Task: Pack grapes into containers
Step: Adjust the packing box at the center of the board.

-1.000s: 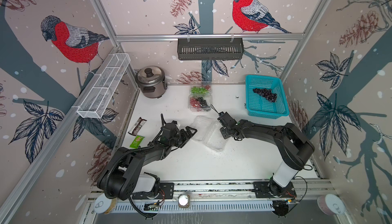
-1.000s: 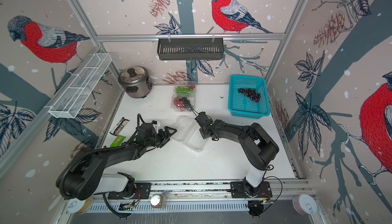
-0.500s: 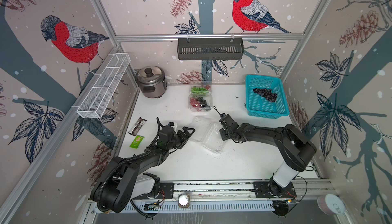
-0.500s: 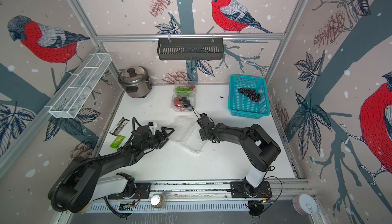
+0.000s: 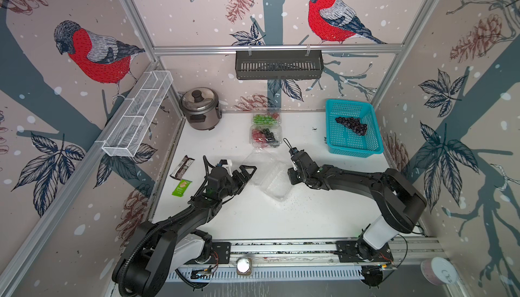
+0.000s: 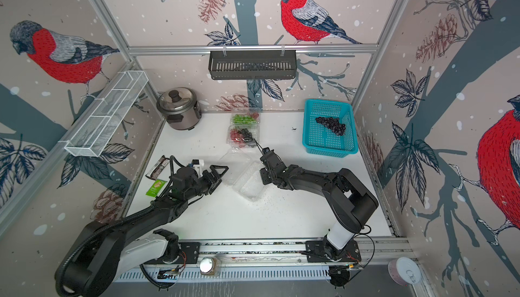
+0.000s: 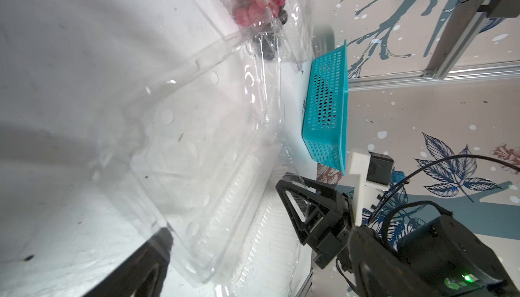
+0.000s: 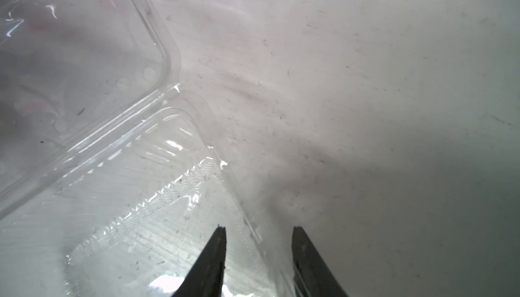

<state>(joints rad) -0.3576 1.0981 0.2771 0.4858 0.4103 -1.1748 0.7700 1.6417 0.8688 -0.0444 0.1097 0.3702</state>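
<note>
I am standing by a white desk (image 5: pixel 253 219) and two black arms are reaching over it. One clear box (image 5: pixel 274 181) is lying open in the middle of the desk, and there is nothing inside it. Its lid (image 5: pixel 257 159) is folded back, toward the far wall.

The left fingers (image 5: pixel 247 169) are standing wide apart and holding nothing. They are hanging just beside the left edge of the lid. I cannot tell if they are touching it.

The right fingers (image 8: pixel 213 261) are a little way apart. They are sitting at the right side of the open box. In the right wrist view the thin rim of the box is running between them, and they are not pinching it.

Two more clear boxes are sitting at the back of the desk, touching each other, and they look shut. The far box (image 5: pixel 266 118) is holding green grapes and a few red ones. The near box (image 5: pixel 266 136) is holding red and dark grapes, and it is just behind the open lid.

A bunch of dark grapes (image 5: pixel 351 125) is lying in a blue-green basket (image 5: pixel 349 148) at the back right, well apart from the open box.

A steel rice cooker (image 5: pixel 200 108) is standing at the back left. A dark snack pack (image 5: pixel 183 166) and a green snack pack (image 5: pixel 181 187) are lying near the left edge.
</note>
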